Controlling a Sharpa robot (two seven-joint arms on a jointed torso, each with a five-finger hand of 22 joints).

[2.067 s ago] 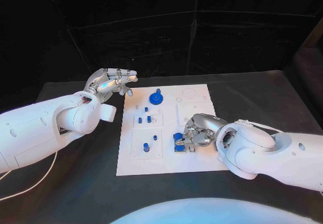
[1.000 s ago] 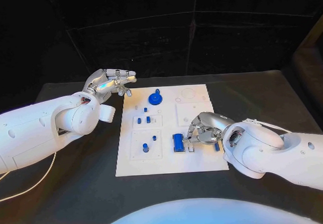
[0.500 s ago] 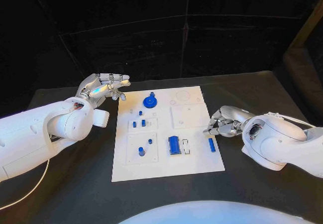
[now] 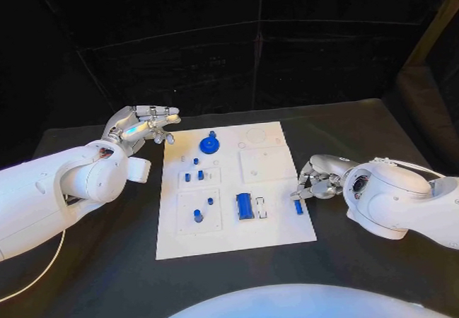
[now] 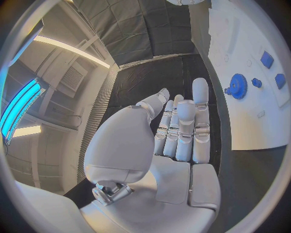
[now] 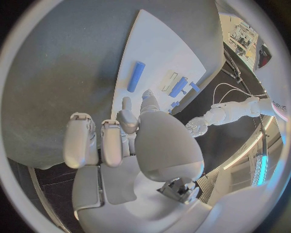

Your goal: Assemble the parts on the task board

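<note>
On the surface: one white task board is laid in the middle of the black surface, between the two arms.
Left hand: the left hand is held above the surface just beyond the board's far left corner; its fingers are stretched out side by side and nothing is grasped.
Right hand: the right hand is seen at the board's right edge, with its fingers partly curled over the black surface; nothing is held, as is shown in the right wrist view.
Gear: one blue gear is seated near the board's far edge, left of centre; it is also seen in the left wrist view.
Small pegs: about six small blue pegs are counted on the board's left half, standing in two groups, one behind the other; the exact count cannot be told for certain.
Block: one blue block is set in a recess near the board's middle, with a narrow white slot just beside it.
Bar: one slim blue bar is laid flat on the board close to its right edge, just beside the right hand's fingertips but not touched by them; it is also seen in the right wrist view.
</note>
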